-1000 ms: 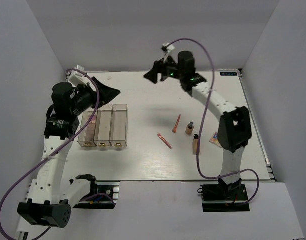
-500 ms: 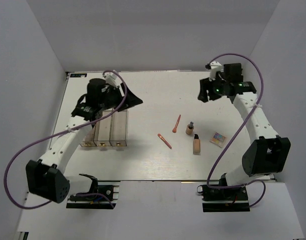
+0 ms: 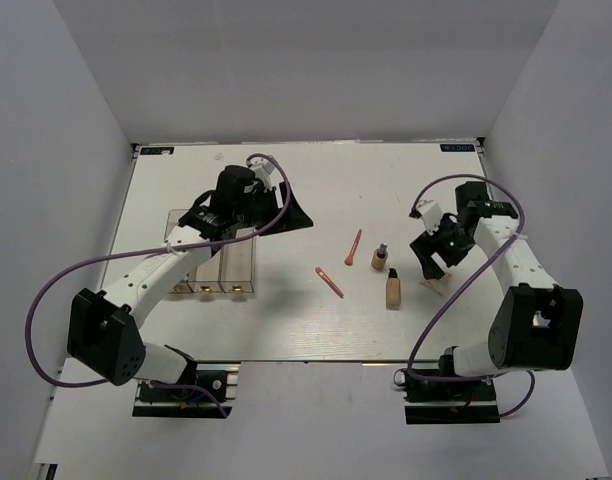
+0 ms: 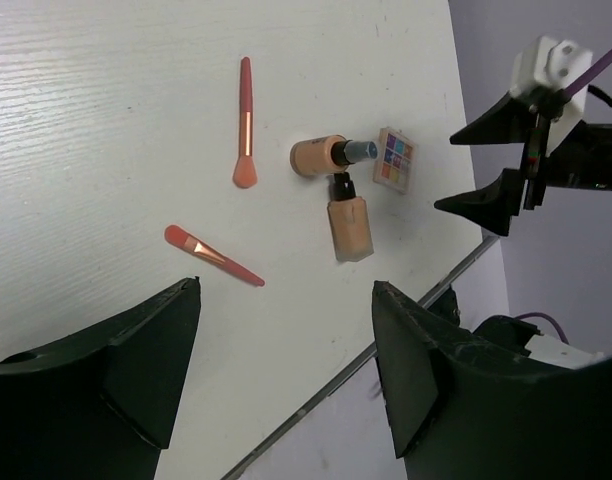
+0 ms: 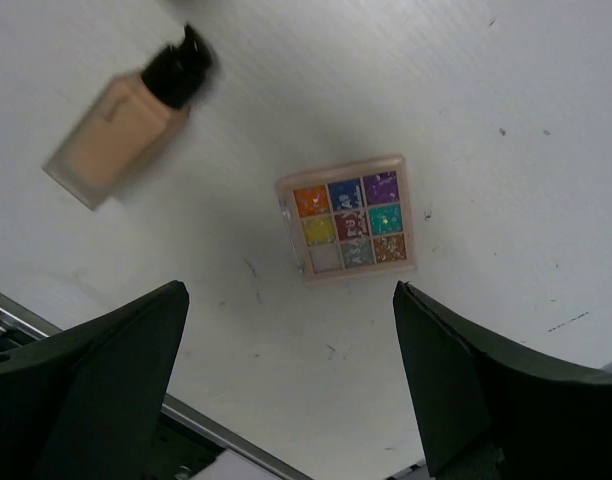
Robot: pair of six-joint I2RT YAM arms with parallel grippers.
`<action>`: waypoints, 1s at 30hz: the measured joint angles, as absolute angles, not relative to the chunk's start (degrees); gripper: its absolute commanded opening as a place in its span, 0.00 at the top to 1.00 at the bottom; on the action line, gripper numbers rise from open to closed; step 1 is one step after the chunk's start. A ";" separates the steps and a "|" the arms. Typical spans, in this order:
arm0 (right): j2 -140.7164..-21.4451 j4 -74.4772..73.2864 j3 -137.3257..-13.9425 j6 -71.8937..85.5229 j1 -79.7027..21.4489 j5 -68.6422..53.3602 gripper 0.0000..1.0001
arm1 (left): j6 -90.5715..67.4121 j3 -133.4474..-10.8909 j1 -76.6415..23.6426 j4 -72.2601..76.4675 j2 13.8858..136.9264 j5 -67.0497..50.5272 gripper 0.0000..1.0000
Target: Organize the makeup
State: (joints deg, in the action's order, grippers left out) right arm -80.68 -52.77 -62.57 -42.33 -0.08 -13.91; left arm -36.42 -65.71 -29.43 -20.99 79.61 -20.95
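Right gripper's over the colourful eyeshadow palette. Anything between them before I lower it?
Nothing visible. In the right wrist view the palette lies flat on the bare table, framed by the open right gripper. The beige bottle lies off to one side, apart from it.

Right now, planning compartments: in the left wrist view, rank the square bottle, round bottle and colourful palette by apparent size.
1. square bottle and round bottle: too alike to rank.
2. colourful palette: smallest.
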 measured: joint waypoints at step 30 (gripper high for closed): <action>-97.62 -48.07 -63.53 -58.33 0.93 -9.45 0.11 | -35.77 -65.14 -31.53 -25.71 78.65 -13.85 0.18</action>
State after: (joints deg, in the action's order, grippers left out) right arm -97.62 -48.07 -63.53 -58.33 0.93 -9.45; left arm -35.77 -65.14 -31.53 -25.71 78.65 -13.85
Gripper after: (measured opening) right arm 0.889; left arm 0.816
